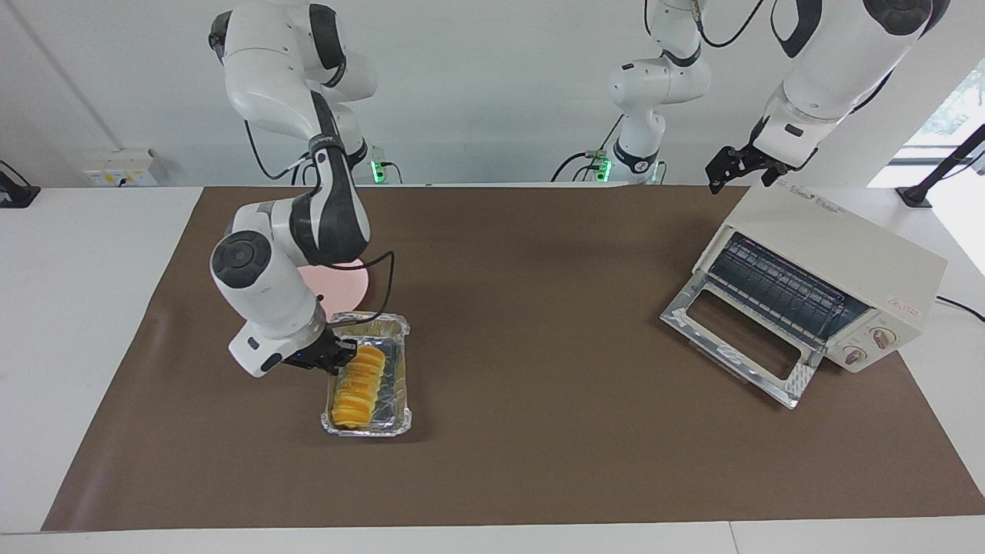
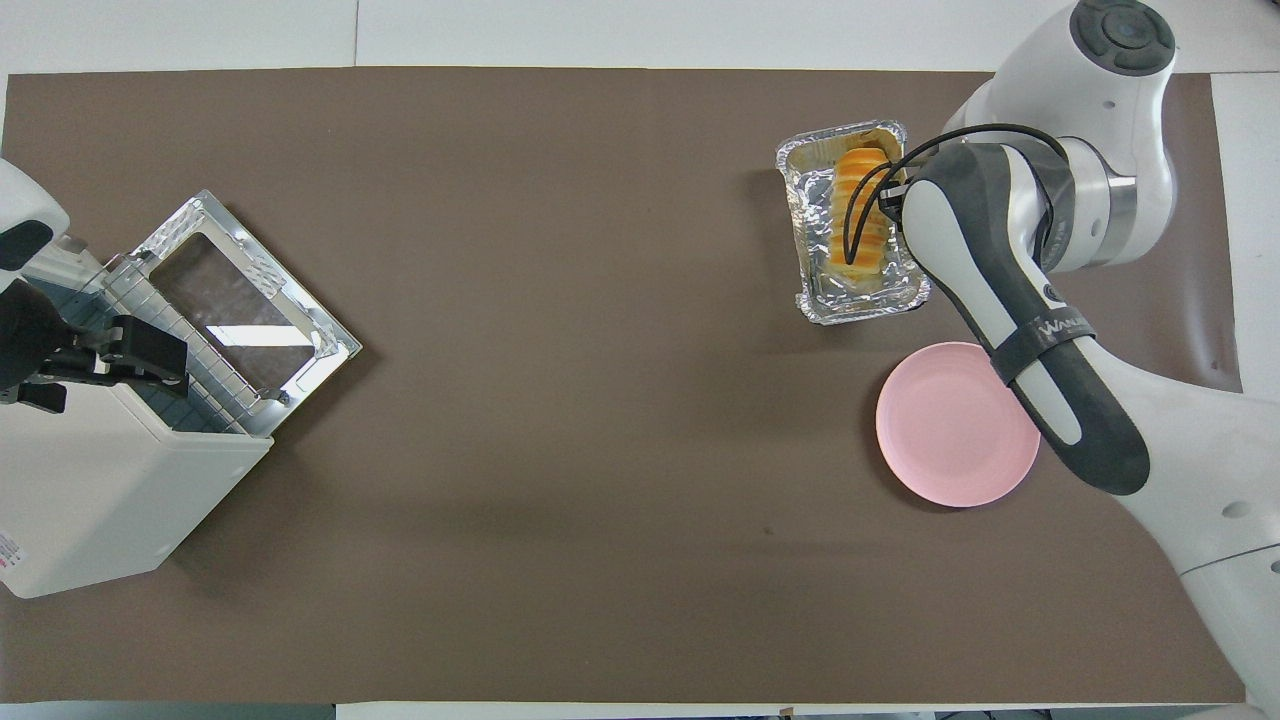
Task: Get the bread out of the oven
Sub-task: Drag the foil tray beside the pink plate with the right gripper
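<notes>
The bread (image 1: pixel 359 377) (image 2: pixel 860 215), a ridged yellow-orange loaf, lies in a shiny foil tray (image 1: pixel 396 385) (image 2: pixel 820 260). My right gripper (image 1: pixel 338 355) (image 2: pixel 893 195) is shut on the tray's long rim, on the side toward the right arm's end of the table. The tray is a little farther from the robots than the pink plate (image 1: pixel 346 288) (image 2: pixel 950 425). It is held up clear of the mat. The cream oven (image 1: pixel 831 254) (image 2: pixel 90 480) stands at the left arm's end, door (image 1: pixel 739 338) (image 2: pixel 240 310) dropped open, rack bare. My left gripper (image 1: pixel 727 165) (image 2: pixel 140 350) waits open over the oven's top.
A brown mat (image 1: pixel 539 446) (image 2: pixel 550 500) covers most of the table, with bare white table around it. The right arm hides part of the pink plate in the facing view. The oven's open door sticks out over the mat.
</notes>
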`<control>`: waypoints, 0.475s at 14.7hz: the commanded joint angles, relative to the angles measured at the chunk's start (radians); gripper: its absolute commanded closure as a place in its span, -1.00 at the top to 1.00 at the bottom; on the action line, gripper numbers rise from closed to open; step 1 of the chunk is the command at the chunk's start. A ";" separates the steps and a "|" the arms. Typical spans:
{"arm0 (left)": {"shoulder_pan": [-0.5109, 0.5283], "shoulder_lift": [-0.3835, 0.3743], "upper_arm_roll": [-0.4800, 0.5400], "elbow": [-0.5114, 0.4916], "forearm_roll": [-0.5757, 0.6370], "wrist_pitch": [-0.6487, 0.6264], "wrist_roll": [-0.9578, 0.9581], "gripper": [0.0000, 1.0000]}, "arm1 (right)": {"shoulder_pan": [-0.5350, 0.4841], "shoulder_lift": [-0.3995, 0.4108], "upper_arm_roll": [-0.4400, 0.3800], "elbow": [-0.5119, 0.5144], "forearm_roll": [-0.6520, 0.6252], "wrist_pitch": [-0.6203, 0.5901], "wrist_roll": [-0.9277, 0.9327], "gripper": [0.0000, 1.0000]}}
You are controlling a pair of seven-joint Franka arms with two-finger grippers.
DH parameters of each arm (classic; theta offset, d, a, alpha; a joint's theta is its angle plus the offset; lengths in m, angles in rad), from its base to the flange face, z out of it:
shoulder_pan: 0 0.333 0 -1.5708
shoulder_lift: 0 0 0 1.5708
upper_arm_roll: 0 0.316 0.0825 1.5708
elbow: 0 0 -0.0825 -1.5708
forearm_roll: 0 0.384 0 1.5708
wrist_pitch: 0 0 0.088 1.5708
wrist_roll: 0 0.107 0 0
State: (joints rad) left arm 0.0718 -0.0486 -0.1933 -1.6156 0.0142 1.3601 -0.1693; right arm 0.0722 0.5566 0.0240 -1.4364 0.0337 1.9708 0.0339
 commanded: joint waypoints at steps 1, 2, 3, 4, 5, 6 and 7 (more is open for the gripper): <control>0.014 -0.022 -0.005 -0.018 -0.014 0.013 0.002 1.00 | -0.028 -0.006 0.011 -0.062 0.012 0.091 -0.063 -1.00; 0.014 -0.022 -0.005 -0.018 -0.014 0.013 0.002 1.00 | -0.035 -0.003 0.011 -0.062 0.012 0.103 -0.084 -1.00; 0.014 -0.022 -0.005 -0.018 -0.014 0.013 0.002 1.00 | -0.048 -0.001 0.011 -0.062 0.012 0.111 -0.089 -1.00; 0.014 -0.022 -0.005 -0.018 -0.014 0.013 0.002 1.00 | -0.054 0.000 0.011 -0.064 0.011 0.115 -0.104 -1.00; 0.014 -0.022 -0.005 -0.018 -0.014 0.013 0.002 1.00 | -0.067 0.000 0.011 -0.064 0.011 0.115 -0.153 -1.00; 0.014 -0.022 -0.005 -0.018 -0.014 0.013 0.002 1.00 | -0.081 0.000 0.011 -0.064 0.011 0.117 -0.187 -1.00; 0.014 -0.022 -0.005 -0.018 -0.014 0.013 0.004 1.00 | -0.087 0.000 0.011 -0.064 0.011 0.118 -0.193 -1.00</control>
State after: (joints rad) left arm 0.0718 -0.0486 -0.1933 -1.6156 0.0142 1.3601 -0.1694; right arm 0.0174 0.5658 0.0233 -1.4863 0.0336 2.0678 -0.1024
